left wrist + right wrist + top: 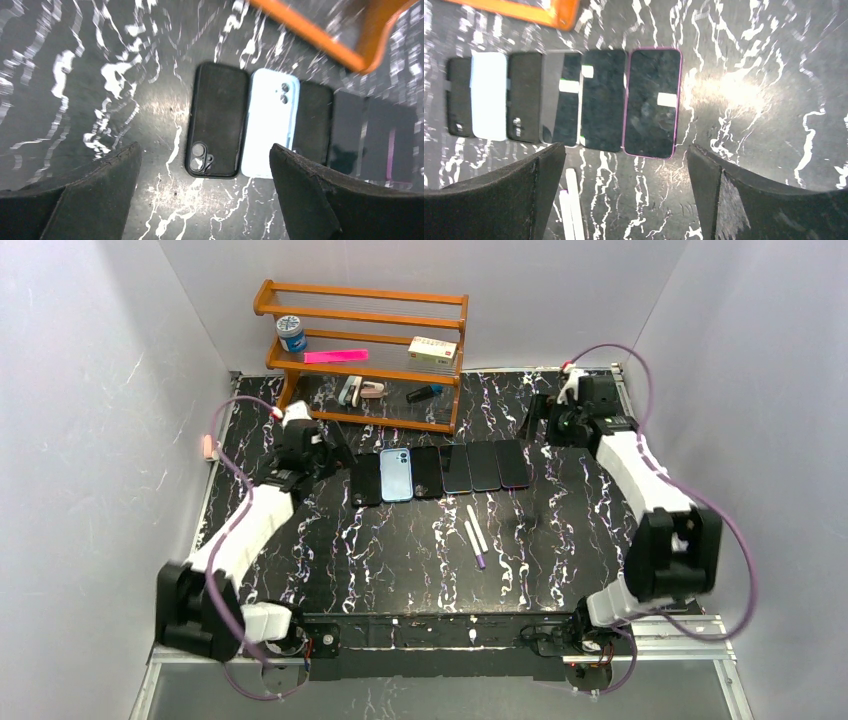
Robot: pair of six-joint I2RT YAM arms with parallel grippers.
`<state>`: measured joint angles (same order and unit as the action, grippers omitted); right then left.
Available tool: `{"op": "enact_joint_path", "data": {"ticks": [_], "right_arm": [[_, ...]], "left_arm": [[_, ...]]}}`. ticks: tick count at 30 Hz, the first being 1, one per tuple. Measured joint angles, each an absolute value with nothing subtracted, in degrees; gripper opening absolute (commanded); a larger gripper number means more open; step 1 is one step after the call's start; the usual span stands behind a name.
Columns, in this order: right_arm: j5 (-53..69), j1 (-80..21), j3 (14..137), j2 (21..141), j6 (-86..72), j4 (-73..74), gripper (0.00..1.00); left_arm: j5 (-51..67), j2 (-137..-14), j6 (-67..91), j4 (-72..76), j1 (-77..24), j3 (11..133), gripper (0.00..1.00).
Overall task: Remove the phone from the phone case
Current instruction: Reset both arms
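Note:
Several phones lie side by side in a row across the table's middle. At its left end is a black phone case point(217, 127) point(365, 478), back up, with a camera cutout. Beside it are a light blue one point(270, 130) point(396, 475) and another black one point(312, 122). Three phones lie screen up further right, the last with a purple rim point(652, 102) point(513, 464). My left gripper point(204, 148) point(325, 455) hovers open at the row's left end, holding nothing. My right gripper point(625, 150) point(550, 425) hovers open at the right end, also holding nothing.
An orange wooden shelf point(362, 355) stands behind the row. It holds a blue-lidded jar point(291, 333), a pink strip and a small box, with small items under it. Two white pens point(475, 535) lie in front of the phones. Grey walls close in on both sides.

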<state>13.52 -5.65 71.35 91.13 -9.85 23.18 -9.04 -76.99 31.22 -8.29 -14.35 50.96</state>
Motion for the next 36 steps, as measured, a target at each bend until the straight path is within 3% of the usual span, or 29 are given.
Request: {"op": "enact_joint_path", "data": {"ticks": [8,16,25,36], "right_arm": [[11.1,-5.7,59.7,65.4,-15.5,11.5,0.99],[4.5,-9.6,50.1,45.9,-18.8,1.9,0.99],[-3.2,-14.4,42.3,41.3,-19.4,-2.9,0.99],[-4.8,-14.7,41.4,41.3,-19.4,-5.5,0.99]], "left_arm": [[-17.9,-47.8,24.3,-12.1,-14.3,51.3,0.98],[-25.7,-27.6,18.8,-13.8,-14.3,51.2,0.98],[-30.9,-13.8,16.7,-10.8,-14.3,39.4,0.98],[-31.0,-13.0,15.6,-9.7,-14.3,36.8,0.98]]}}
